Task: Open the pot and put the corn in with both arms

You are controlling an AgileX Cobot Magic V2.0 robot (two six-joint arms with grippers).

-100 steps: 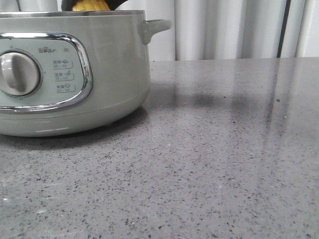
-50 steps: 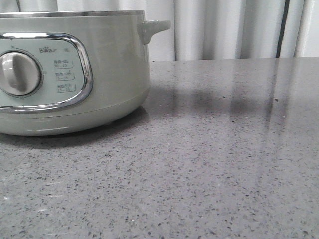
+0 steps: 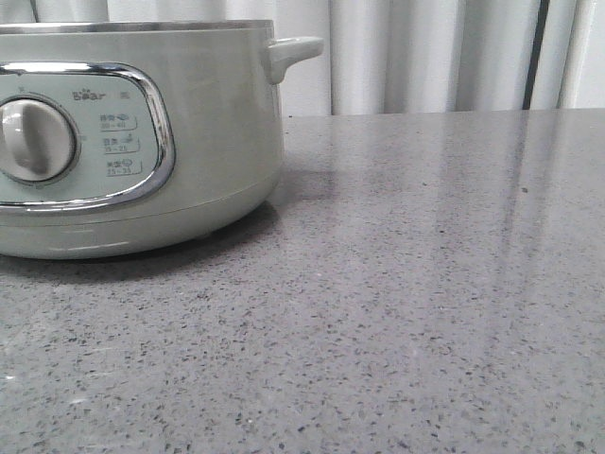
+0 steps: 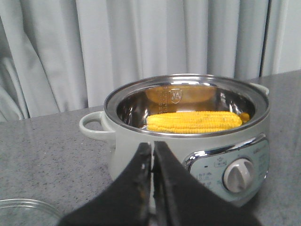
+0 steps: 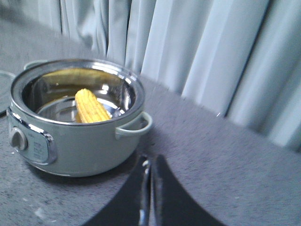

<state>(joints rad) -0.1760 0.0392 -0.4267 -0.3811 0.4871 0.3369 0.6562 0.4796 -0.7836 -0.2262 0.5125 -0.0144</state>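
Note:
The pale grey-green pot (image 3: 208, 123) stands at the left of the table, its lid off. It shows in the left wrist view (image 4: 136, 141) and in the right wrist view (image 5: 89, 141). The yellow corn (image 4: 194, 122) lies inside the pot on its steel bottom; it also shows in the right wrist view (image 5: 90, 106). My left gripper (image 4: 152, 145) is shut and empty, in front of the pot's wall. My right gripper (image 5: 150, 160) is shut and empty, above the table beside the pot's side handle (image 5: 135, 125). Neither gripper shows in the front view.
A clear glass lid (image 4: 26, 212) lies on the grey speckled table (image 3: 425, 284) beside the pot; its edge also shows in the right wrist view (image 5: 3, 89). Pale curtains (image 3: 425, 52) hang behind the table.
Earlier the corn and a dark gripper showed above the pot's rim in the front view; both are gone from there now.

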